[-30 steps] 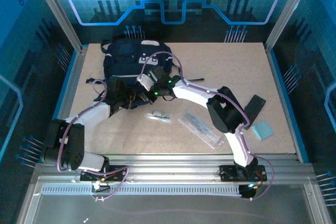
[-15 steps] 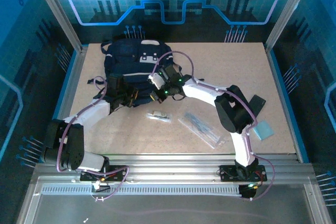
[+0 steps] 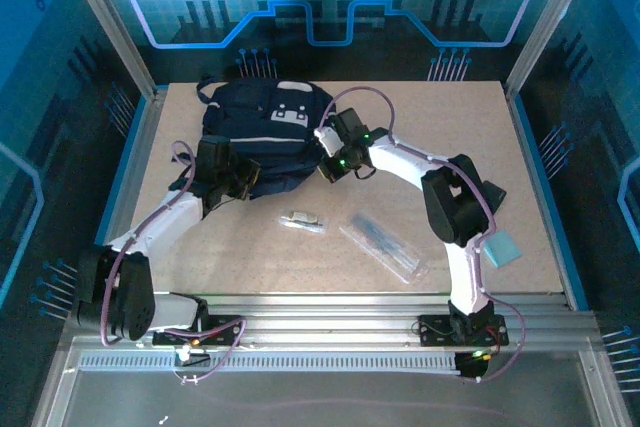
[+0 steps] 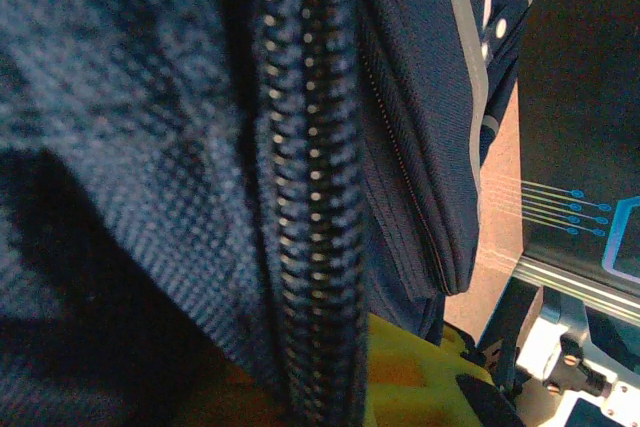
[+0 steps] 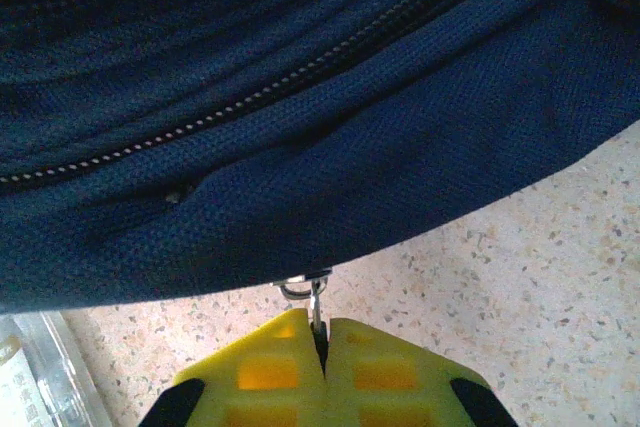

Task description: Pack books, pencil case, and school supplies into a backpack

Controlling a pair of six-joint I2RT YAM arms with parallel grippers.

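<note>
working backpack on bench | pinching zipper pull at backpack's right edge with right fingers | cannot tell hold of left fingers at backpack's near-left | pull along teeth, fabric taut

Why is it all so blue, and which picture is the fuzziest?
Top external view: the walls and the backpack are themselves blue. Left wrist view: fuzziest, the camera sits so close that the fabric smears and goes dark at left; the zipper teeth are clearer. Right wrist view: sharp, with the right gripper shut on the pull.
</note>
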